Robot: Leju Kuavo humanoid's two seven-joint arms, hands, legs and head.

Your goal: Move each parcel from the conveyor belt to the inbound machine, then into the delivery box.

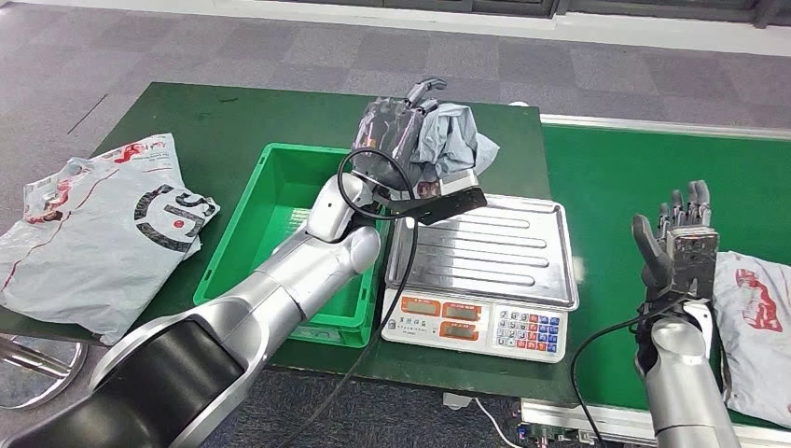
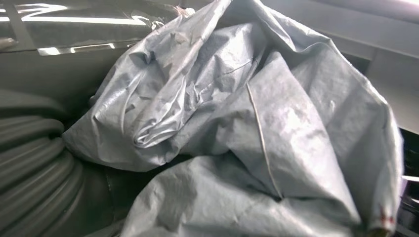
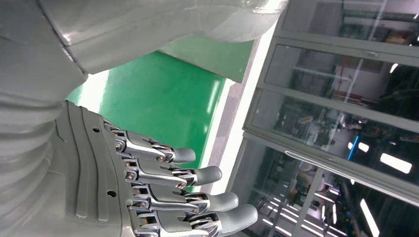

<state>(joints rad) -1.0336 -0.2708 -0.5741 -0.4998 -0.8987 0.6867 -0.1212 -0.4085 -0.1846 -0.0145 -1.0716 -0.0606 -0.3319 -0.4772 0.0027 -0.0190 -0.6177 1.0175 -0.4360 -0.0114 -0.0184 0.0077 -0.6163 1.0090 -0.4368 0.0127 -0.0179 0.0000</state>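
Your left hand grips the crumpled grey parcel, lifted above the far left corner of the scale; the green box lies just left; your right hand hovers empty with fingers spread, over the belt.

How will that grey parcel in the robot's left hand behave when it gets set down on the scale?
The grey parcel looks floppy: its film is deeply creased and sags around the left hand. It probably slumps flat on the scale rather than rolling. The glossy surface suggests it may slide.
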